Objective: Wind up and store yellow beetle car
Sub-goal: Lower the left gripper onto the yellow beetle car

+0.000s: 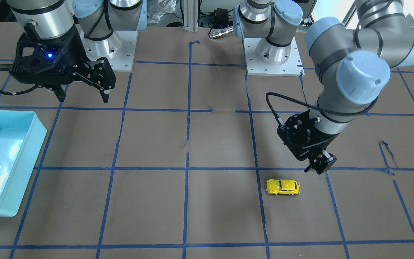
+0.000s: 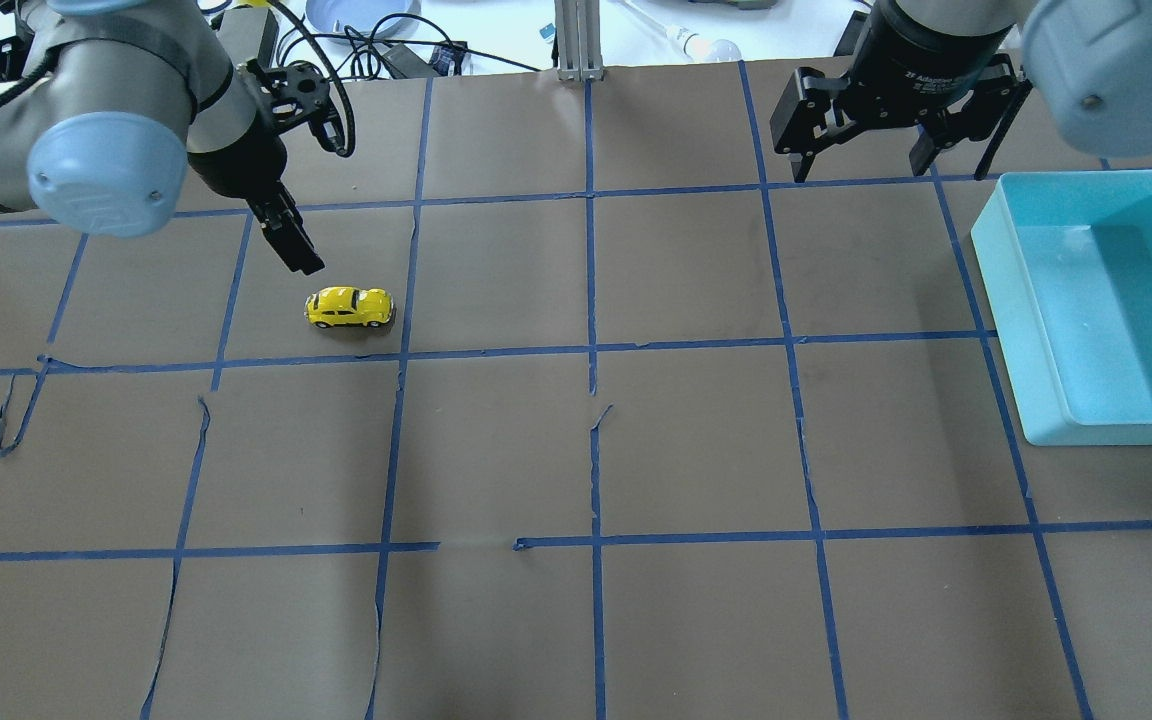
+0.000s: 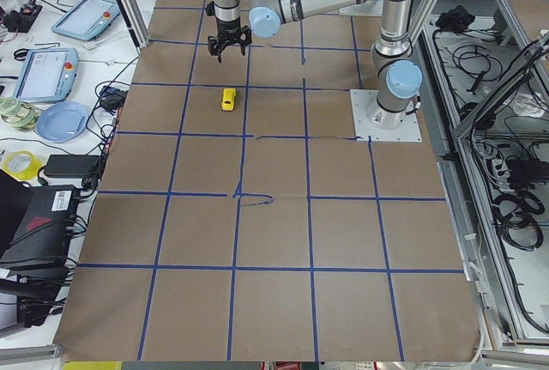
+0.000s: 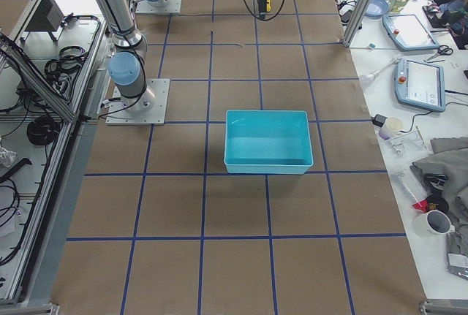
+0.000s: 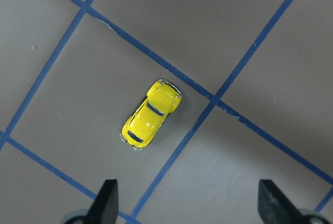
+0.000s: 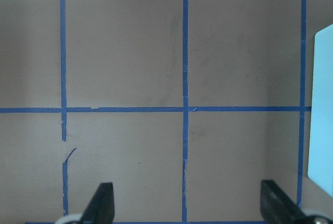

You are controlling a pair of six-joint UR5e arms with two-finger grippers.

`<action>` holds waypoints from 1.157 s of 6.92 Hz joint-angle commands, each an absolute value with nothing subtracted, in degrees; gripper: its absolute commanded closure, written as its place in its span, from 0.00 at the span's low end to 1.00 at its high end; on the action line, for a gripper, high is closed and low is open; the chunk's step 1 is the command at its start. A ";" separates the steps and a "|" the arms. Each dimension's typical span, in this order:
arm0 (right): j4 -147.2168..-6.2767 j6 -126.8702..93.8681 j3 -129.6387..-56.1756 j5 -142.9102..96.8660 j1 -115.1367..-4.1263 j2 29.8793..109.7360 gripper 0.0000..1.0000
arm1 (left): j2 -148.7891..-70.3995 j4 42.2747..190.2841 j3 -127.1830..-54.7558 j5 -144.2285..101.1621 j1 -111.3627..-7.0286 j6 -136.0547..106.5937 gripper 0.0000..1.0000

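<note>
The yellow beetle car (image 2: 349,307) stands on its wheels on the brown table, on my left side; it also shows in the front view (image 1: 282,187), the left side view (image 3: 229,99) and the left wrist view (image 5: 151,115). My left gripper (image 2: 298,260) hangs well above and beside the car, apart from it, open and empty, with both fingertips (image 5: 106,200) wide apart below the car in the wrist view. My right gripper (image 2: 886,170) is open and empty, raised over the right half of the table next to the teal bin (image 2: 1096,300).
The teal bin (image 1: 5,162) is empty and sits in the table's right half; its edge shows in the right wrist view (image 6: 322,104). Blue tape lines grid the brown table cover. Both arm bases (image 1: 271,54) stand at the robot's edge.
</note>
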State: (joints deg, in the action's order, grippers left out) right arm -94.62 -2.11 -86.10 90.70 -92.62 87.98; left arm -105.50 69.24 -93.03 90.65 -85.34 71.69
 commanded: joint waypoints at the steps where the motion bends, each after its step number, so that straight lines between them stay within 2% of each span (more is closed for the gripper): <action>1: -94.66 -2.11 -86.13 90.70 -92.64 87.98 0.00 | -110.98 63.56 -92.99 90.79 -85.34 86.70 0.07; 2: -94.57 -2.11 -86.13 90.70 -92.64 87.98 0.00 | -112.75 62.94 -93.60 90.79 -85.34 87.44 0.10; 4: -94.66 -2.11 -86.13 90.70 -92.64 87.98 0.00 | -115.12 58.03 -96.49 90.88 -85.34 92.71 0.09; 8: -94.66 -2.11 -86.13 90.70 -92.64 87.98 0.00 | -117.77 54.51 -97.65 90.88 -84.38 95.52 0.09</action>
